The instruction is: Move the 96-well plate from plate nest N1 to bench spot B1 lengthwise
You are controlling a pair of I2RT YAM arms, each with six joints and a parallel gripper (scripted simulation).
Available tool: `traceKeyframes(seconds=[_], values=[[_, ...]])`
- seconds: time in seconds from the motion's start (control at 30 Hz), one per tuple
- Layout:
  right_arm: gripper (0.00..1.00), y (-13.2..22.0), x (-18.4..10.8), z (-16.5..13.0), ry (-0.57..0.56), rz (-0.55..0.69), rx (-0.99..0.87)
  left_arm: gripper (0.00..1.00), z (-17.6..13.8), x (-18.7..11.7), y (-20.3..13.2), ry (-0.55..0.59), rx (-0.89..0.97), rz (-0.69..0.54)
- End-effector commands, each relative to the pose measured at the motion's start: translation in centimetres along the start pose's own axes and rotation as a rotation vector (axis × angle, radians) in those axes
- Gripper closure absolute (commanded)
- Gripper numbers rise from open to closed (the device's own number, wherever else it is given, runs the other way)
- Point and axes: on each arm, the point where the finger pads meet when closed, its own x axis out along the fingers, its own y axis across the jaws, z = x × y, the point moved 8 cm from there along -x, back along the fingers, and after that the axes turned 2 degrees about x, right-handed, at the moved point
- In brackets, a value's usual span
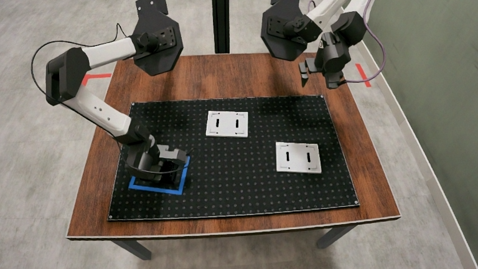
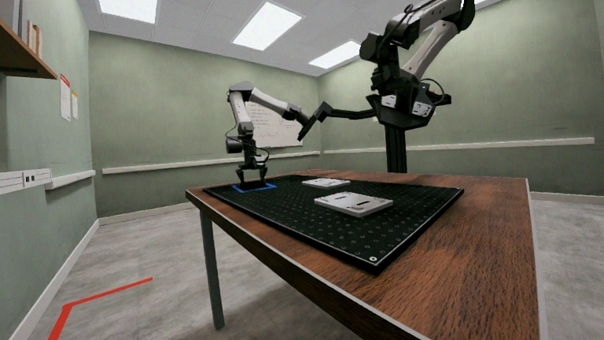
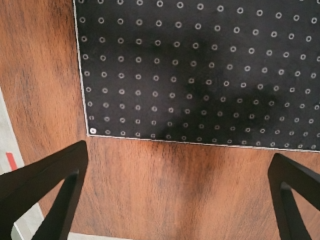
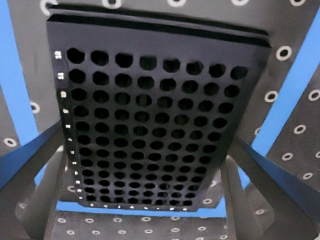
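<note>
Directions are read from the arms' side, with the centre of the perforated surface (image 1: pixel 246 185) (image 2: pixel 285 211) (image 3: pixel 150 120) (image 4: pixel 110 226) as the dial centre and 12 o'clock pointing away from the arms. The left gripper (image 1: pixel 305 73) (image 2: pixel 381 82) (image 3: pixel 179 157) was positioned between 7 and 8 o'clock, beyond the perforated surface's near edge and raised above the wooden table (image 1: pixel 225 75) (image 2: pixel 480 247) (image 3: pixel 150 185). Its jaws were fully open and held nothing. Nest N1 (image 1: pixel 299 164) (image 2: pixel 331 206) was located at 9 o'clock, its slotted white top exposed, with no plate seated on it. A second white nest (image 1: pixel 227 125) (image 2: pixel 325 182) was located at 6 o'clock, likewise without a plate. The right gripper (image 1: pixel 168 170) (image 2: pixel 252 179) (image 4: pixel 147 132) was positioned between 2 and 3 o'clock, pointing downward at spot B1. Its jaws stood wide, closed against the two long sides of the black 96-well plate (image 1: pixel 168 177) (image 2: pixel 252 185) (image 4: pixel 145 120). The plate was located within the blue taped outline (image 1: pixel 158 190) (image 2: pixel 272 186) (image 4: pixel 287 97), its long sides running along the outline's side strips and its numbered wells facing up. Full contact between plate and surface could not be confirmed.
</note>
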Motion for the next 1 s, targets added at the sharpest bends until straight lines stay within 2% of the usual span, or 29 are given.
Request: traceKeyframes(seconds=[0.0, 0.33, 0.37, 0.97], values=[[1.0, -1.1, -0.22, -0.14, -0.011, -0.034, 0.01, 0.0, 0.05, -0.08, 0.08, 0.001, 0.005, -0.003], [1.0, -0.56, -0.22, 0.05, -0.006, -0.018, 0.003, 0.0, 0.05, -0.08, 0.08, 0.001, 0.005, -0.003], [0.0, -0.56, -0.22, 0.05, -0.006, -0.018, 0.003, 0.0, 0.05, -0.08, 0.08, 0.001, 0.005, -0.003], [0.0, -0.56, -0.22, 0.05, -0.006, -0.018, 0.003, 0.0, 0.05, -0.08, 0.08, 0.001, 0.005, -0.003]])
